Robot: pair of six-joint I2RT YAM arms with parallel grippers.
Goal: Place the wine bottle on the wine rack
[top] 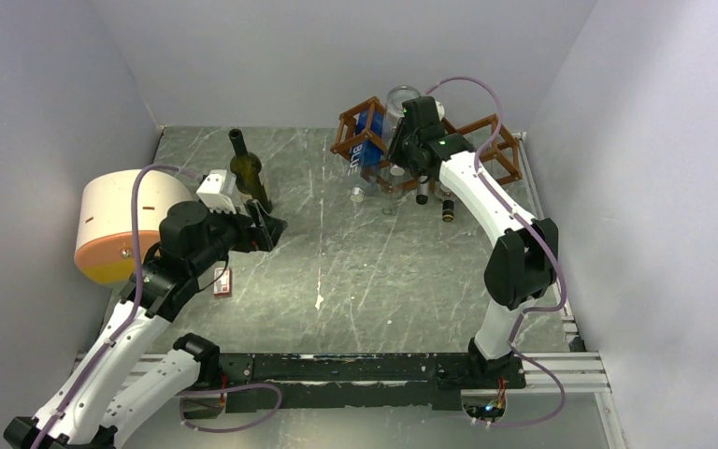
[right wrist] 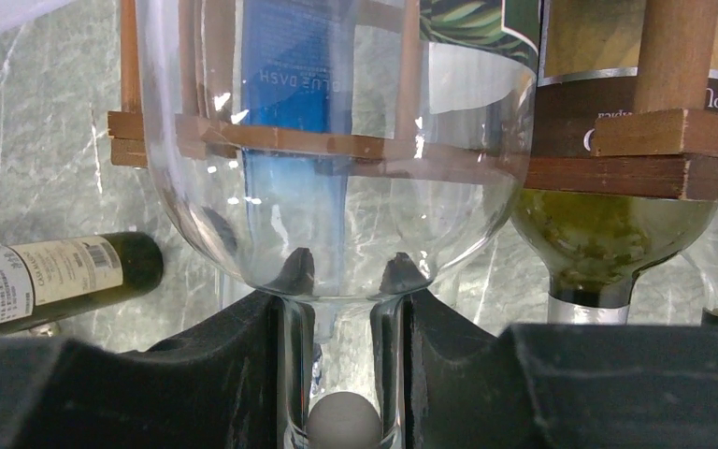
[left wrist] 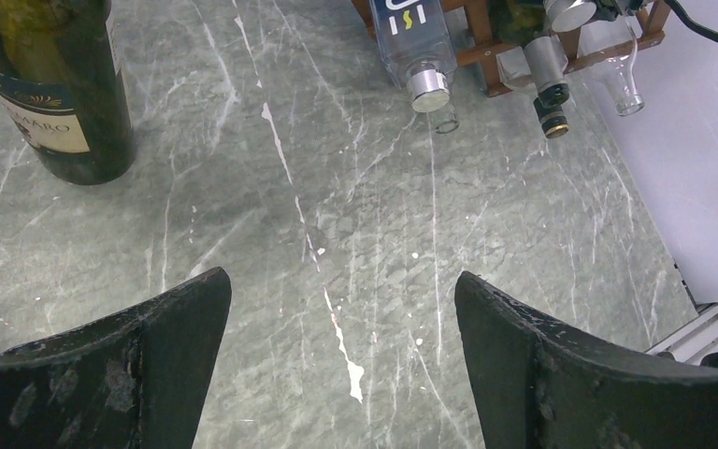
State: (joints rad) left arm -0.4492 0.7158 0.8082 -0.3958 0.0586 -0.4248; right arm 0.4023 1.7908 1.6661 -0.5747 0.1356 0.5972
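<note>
The reddish-brown lattice wine rack [top: 486, 140] stands at the back right of the table, with several bottles in it. My right gripper [top: 411, 131] is at the rack, shut on the neck of a clear glass bottle [right wrist: 337, 187]. The bottle's body rests against the rack slats [right wrist: 654, 140]. A dark green wine bottle [top: 248, 173] stands upright at the back left. It also shows at the upper left in the left wrist view [left wrist: 56, 84]. My left gripper [top: 271, 227] is open and empty, just in front of that bottle and not touching it [left wrist: 339, 281].
A beige and orange cylinder [top: 117, 224] sits at the far left. A small red item [top: 222, 281] lies by the left arm. Bottle necks [top: 449, 210] stick out from the rack's front. A blue-labelled bottle [left wrist: 416, 37] lies in the rack. Grey walls stand on three sides.
</note>
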